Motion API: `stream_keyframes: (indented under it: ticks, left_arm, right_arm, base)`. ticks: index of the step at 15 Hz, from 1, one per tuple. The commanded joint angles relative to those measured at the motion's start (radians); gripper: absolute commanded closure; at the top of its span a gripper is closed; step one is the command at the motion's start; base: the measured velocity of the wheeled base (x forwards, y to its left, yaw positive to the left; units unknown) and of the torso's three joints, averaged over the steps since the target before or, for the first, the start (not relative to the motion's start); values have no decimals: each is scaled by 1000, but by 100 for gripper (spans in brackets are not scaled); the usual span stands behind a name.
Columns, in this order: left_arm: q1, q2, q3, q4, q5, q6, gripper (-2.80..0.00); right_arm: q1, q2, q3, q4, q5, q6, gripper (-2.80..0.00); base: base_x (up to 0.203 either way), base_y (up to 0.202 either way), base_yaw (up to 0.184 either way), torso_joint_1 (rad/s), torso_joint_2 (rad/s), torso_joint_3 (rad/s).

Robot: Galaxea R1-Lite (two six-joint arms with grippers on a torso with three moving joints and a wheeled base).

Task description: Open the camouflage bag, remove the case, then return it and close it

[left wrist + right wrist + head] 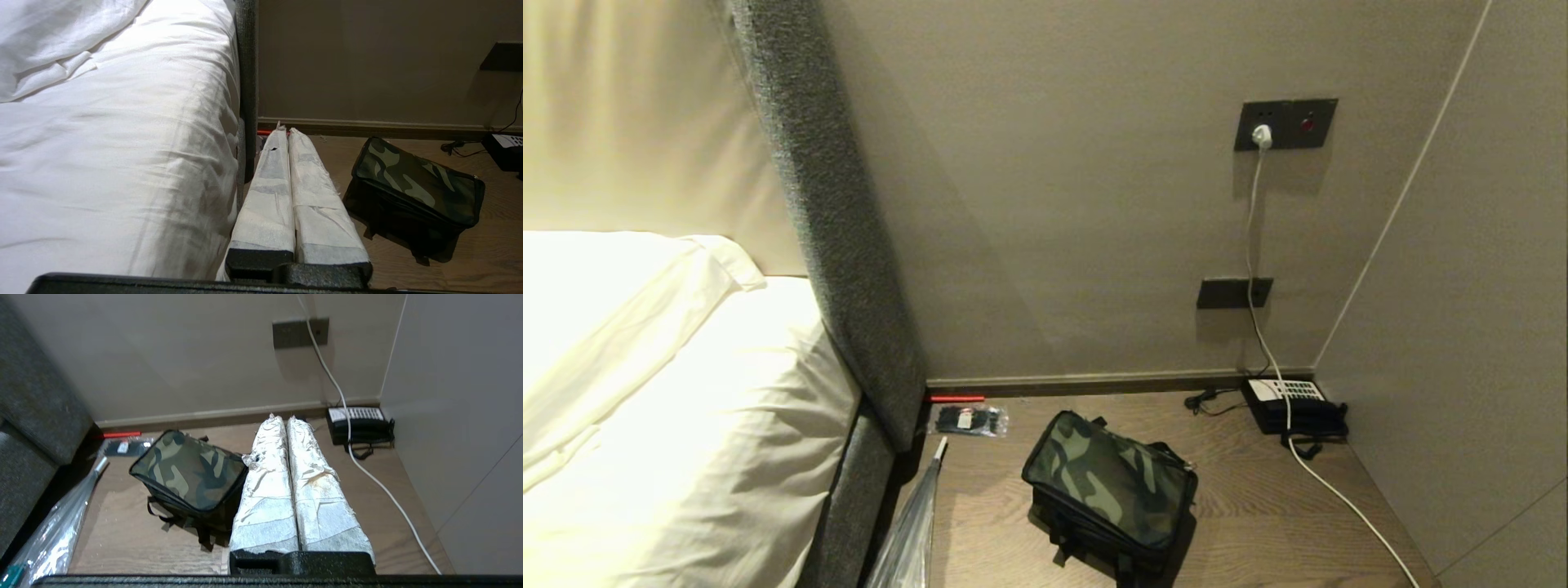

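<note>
Camouflage bag (pixel 1109 488) sits zipped on the wooden tabletop (pixel 1241 498), centre-near, phone (pixel 1294 404) far right. Left gripper (pixel 284 132) & right gripper (pixel 281 418): fingers together, nothing held, both short of bag. Next: approach, find zip pull at lid edge, steady bag w/ other arm.

Few other things on tabletop (pixel 1241 506) around camouflage bag (pixel 1107 482); telephone (pixel 1294 406) cornerward.
</note>
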Motion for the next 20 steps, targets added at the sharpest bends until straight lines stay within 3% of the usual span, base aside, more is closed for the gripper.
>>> stream_keyframes:
  ticks: [1, 20]
  left_arm:
    - [0, 0, -2, 0, -1, 7, 0]
    - [0, 0, -1, 0, 0, 8, 0]
  right_arm:
    - [0, -18, 14, -1, 0, 0, 0]
    - [0, -18, 14, -1, 0, 2, 0]
  base:
    - [0, 0, 0, 2, -2, 197]
    - [0, 0, 0, 0, 1, 18]
